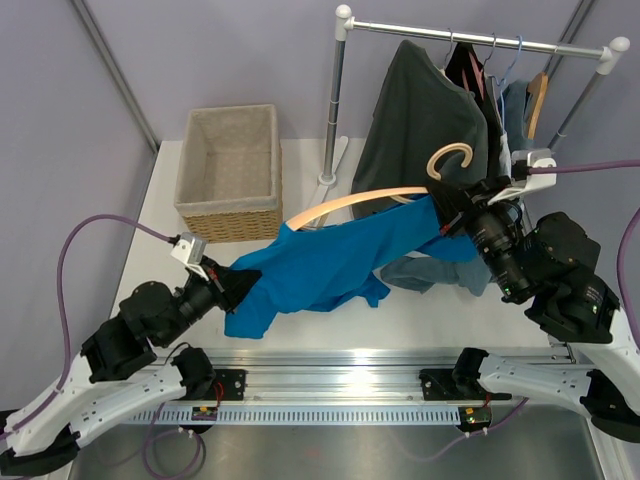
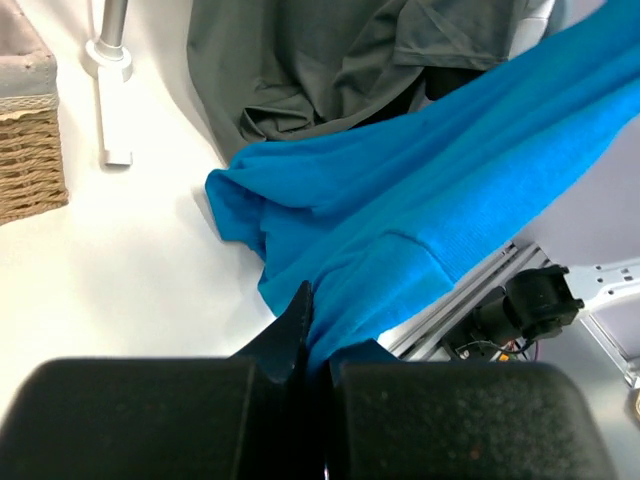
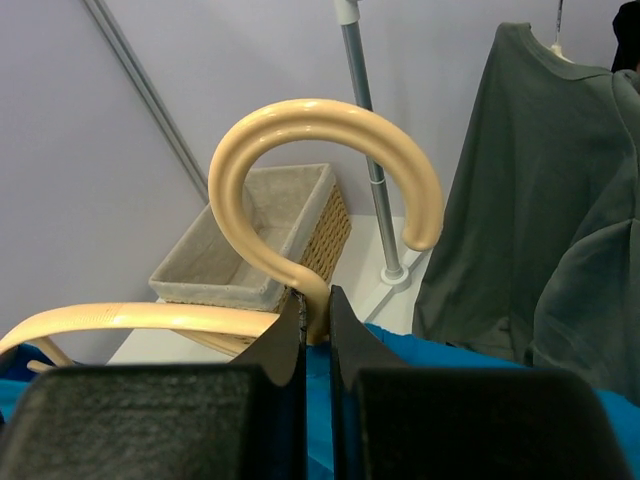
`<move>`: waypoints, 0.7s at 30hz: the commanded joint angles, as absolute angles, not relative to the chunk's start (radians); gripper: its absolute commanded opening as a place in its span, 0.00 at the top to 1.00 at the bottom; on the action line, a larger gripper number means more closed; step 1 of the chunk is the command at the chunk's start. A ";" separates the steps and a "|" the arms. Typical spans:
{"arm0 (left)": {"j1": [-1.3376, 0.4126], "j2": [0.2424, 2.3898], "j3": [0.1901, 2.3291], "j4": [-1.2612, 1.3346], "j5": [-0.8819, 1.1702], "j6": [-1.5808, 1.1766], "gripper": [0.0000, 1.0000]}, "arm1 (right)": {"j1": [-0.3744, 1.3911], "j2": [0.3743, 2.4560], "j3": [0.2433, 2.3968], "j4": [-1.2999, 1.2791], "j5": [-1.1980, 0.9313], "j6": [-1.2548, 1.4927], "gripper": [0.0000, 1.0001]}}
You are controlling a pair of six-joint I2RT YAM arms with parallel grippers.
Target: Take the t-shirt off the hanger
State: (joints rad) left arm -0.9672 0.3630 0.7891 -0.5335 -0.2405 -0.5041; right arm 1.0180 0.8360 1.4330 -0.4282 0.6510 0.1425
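Observation:
A blue t-shirt (image 1: pixel 340 262) hangs stretched between my two grippers over the table. My left gripper (image 1: pixel 238 281) is shut on its lower hem, seen close in the left wrist view (image 2: pixel 318 330) with the blue cloth (image 2: pixel 420 210) running up and right. My right gripper (image 1: pixel 452 212) is shut on the neck of a pale wooden hanger (image 1: pixel 362 202). In the right wrist view the gripper (image 3: pixel 317 318) pinches the neck below the hanger's hook (image 3: pixel 320 160). One hanger arm is partly bare on the left (image 3: pixel 130 320), its end still inside the shirt; the shirt (image 3: pixel 440 350) still covers the other side.
A wicker basket (image 1: pixel 229 170) with a grey liner stands at the back left. A clothes rail (image 1: pixel 480 40) at the back right holds a dark grey shirt (image 1: pixel 425 120) and other garments. A blue-grey garment (image 1: pixel 440 272) lies on the table below my right gripper.

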 commanded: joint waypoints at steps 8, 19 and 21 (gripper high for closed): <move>-0.966 0.468 0.738 -0.485 -0.365 -0.561 1.00 | 1.015 0.830 1.401 -0.293 0.603 0.262 1.00; -0.966 0.477 0.663 -0.466 -0.305 -0.523 1.00 | 1.015 0.825 1.373 -0.270 0.626 0.253 1.00; -0.966 0.463 0.661 -0.469 -0.324 -0.529 1.00 | 1.017 0.830 1.374 -0.275 0.580 0.250 1.00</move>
